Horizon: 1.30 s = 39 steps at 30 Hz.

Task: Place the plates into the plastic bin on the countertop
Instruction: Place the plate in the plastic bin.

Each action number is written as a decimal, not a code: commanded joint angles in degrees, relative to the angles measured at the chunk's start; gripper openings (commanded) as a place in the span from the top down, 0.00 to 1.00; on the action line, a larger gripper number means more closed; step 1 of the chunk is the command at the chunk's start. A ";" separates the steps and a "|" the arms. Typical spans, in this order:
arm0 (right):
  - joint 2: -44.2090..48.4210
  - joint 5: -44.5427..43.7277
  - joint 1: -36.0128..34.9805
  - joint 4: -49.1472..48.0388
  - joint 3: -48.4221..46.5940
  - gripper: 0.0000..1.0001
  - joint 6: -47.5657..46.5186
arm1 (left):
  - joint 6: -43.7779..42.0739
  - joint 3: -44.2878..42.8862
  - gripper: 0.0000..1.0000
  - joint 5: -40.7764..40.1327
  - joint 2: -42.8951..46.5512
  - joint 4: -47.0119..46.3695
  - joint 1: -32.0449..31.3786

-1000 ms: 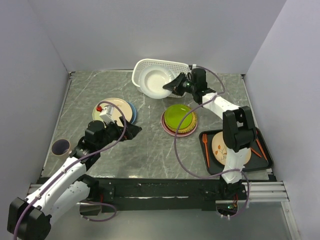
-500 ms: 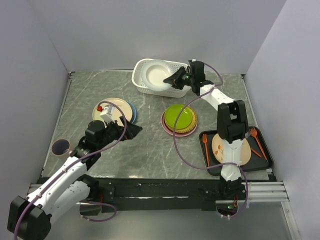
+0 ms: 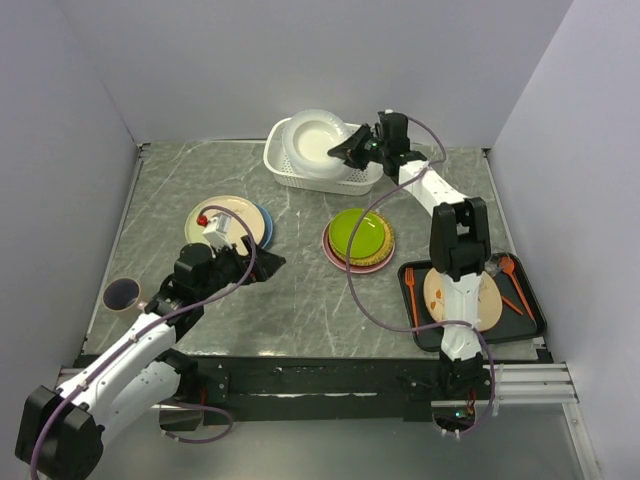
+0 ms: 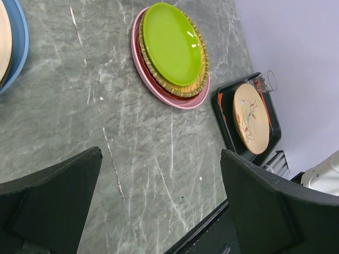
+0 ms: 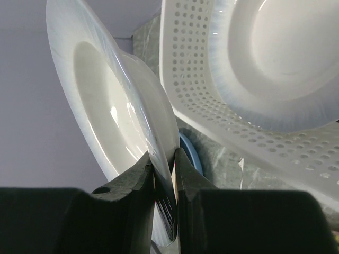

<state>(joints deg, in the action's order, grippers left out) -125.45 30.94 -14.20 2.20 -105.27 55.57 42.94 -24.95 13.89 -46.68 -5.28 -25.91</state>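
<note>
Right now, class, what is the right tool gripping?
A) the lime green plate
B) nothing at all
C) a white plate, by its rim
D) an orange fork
C: the right wrist view shows the right tool clamped on the rim of the white plate.

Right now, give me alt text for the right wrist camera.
The right gripper pinches the rim of a white plate, held on edge. Beside it sits the perforated white bin, with a second plate inside.
</note>
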 commanded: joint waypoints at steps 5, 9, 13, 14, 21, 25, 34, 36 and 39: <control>-3.91 -3.07 1.10 1.05 -11.17 1.00 -1.78 | -0.84 -0.89 0.01 0.87 -1.93 -2.37 0.07; -7.17 -4.48 1.19 1.67 -14.60 1.00 -0.91 | -1.01 -0.54 0.01 0.96 -2.45 -2.54 0.07; -9.64 -6.23 1.19 1.84 -16.63 1.00 -0.73 | -0.75 0.60 0.01 0.88 -2.81 -3.33 0.07; -10.25 -6.68 1.10 2.11 -16.80 1.00 -1.25 | -0.66 0.87 0.01 0.79 -2.89 -3.68 0.07; -13.41 -9.32 1.36 3.95 -20.31 1.00 -2.57 | -0.14 1.39 0.01 1.58 -3.51 -4.83 0.07; -14.82 -9.49 1.36 3.96 -22.08 1.00 -2.49 | 0.30 2.19 0.01 1.93 -3.07 -5.71 0.07; -15.53 -10.99 1.36 5.36 -21.82 1.00 -3.54 | 0.74 2.98 0.01 2.19 -2.72 -5.97 0.07; -15.70 -10.99 1.28 5.62 -21.82 1.00 -3.54 | 1.01 3.15 0.01 2.19 -2.89 -6.06 0.07; -16.14 -11.16 1.19 5.45 -21.64 1.00 -3.89 | 1.10 3.33 0.01 2.46 -2.72 -6.24 0.07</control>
<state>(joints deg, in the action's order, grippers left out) -141.93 19.42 -13.23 12.34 -123.33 51.77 43.35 -21.98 15.20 -50.19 -8.82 -25.91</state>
